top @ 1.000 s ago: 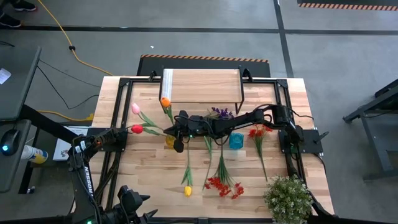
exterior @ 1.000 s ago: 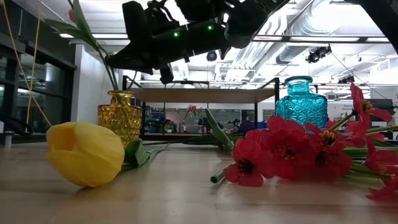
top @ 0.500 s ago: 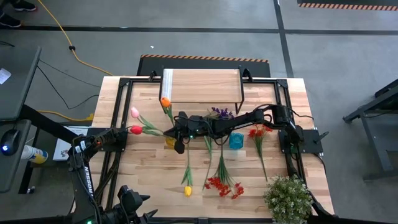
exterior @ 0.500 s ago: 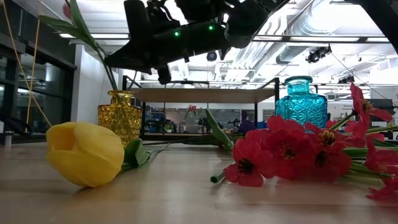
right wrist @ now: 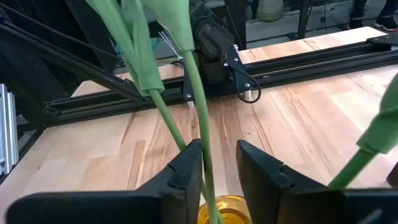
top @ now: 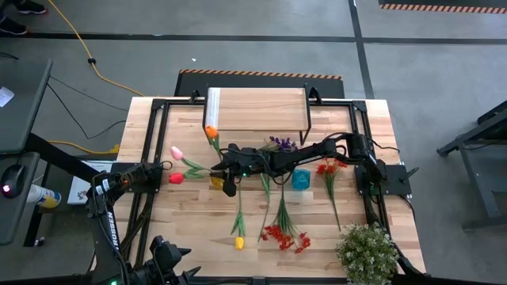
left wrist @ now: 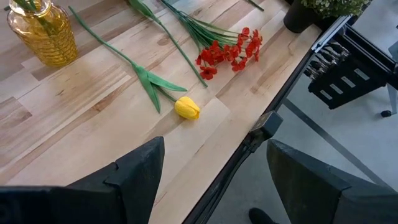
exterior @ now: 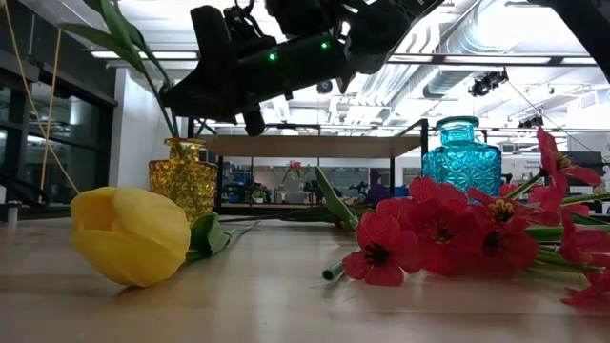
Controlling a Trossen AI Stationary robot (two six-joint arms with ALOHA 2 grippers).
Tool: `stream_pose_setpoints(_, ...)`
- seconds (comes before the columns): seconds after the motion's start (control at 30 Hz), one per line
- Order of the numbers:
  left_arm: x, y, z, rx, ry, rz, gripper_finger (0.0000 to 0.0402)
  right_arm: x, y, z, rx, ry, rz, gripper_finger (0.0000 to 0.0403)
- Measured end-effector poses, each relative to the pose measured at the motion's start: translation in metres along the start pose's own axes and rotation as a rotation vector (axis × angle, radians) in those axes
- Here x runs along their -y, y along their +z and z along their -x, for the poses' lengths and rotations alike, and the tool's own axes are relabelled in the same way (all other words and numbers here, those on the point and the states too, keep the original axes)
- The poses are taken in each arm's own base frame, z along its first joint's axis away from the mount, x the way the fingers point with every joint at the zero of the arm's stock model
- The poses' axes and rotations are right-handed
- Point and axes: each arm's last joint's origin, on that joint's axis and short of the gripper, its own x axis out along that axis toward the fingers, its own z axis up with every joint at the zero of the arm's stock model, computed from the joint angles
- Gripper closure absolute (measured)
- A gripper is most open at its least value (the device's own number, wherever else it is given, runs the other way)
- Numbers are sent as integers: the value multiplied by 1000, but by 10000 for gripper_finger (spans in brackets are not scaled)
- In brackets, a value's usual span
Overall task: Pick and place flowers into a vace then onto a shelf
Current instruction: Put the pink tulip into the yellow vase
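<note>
A: Right gripper (right wrist: pixel 214 168)?
B: Jaws slightly parted around a stem (right wrist: pixel 198 118) over the yellow vase (top: pixel 216 180), left of centre.
A: Handling?
B: Probably light and springy; hold mid-stem. Left gripper (left wrist: pixel 214 180) waits near-left, spread.

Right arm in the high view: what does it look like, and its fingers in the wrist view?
The right arm is black and jointed, with small green lights near the wrist. Its gripper has two dark, matte fingers with rounded tips. The left gripper has similar dark, broad fingers.
</note>
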Motion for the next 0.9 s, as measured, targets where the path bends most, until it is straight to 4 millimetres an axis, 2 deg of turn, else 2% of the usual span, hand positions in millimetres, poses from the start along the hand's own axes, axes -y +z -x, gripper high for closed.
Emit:
stream_pose_setpoints(0.2, 0, 0, 0, 0, 0, -4, 85, 0, 0, 0, -1, 1, 0, 294)
stream_pose_setpoints(0.9, 0, 0, 0, 0, 0, -4, 85, 0, 1, 0, 10, 3, -16, 292)
